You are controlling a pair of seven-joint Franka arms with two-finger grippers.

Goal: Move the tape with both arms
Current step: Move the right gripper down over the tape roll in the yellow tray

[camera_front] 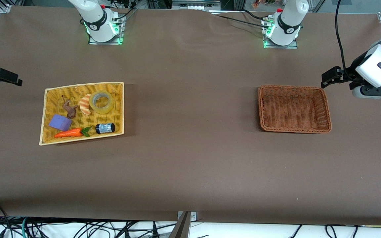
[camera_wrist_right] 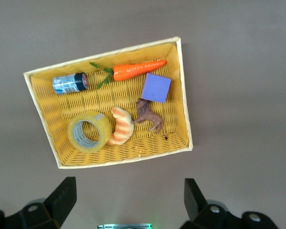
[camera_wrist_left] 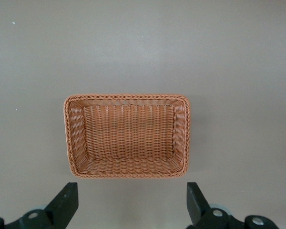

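The tape [camera_front: 108, 105], a translucent yellowish ring, lies in the yellow basket [camera_front: 84, 85] toward the right arm's end of the table, beside a croissant toy. It also shows in the right wrist view [camera_wrist_right: 105, 130]. My right gripper [camera_front: 10, 77] is up over the table's edge at that end, open and empty [camera_wrist_right: 128, 200], with the yellow basket [camera_wrist_right: 183, 95] below it. My left gripper [camera_front: 330, 76] is up at the left arm's end, open and empty [camera_wrist_left: 131, 205], beside the brown wicker basket [camera_front: 325, 109].
The yellow basket also holds a striped croissant toy [camera_front: 85, 104], a brown animal figure [camera_front: 69, 109], a purple block [camera_front: 60, 122], a toy carrot [camera_front: 68, 133] and a small dark can [camera_front: 105, 128]. The brown basket [camera_wrist_left: 128, 97] holds nothing.
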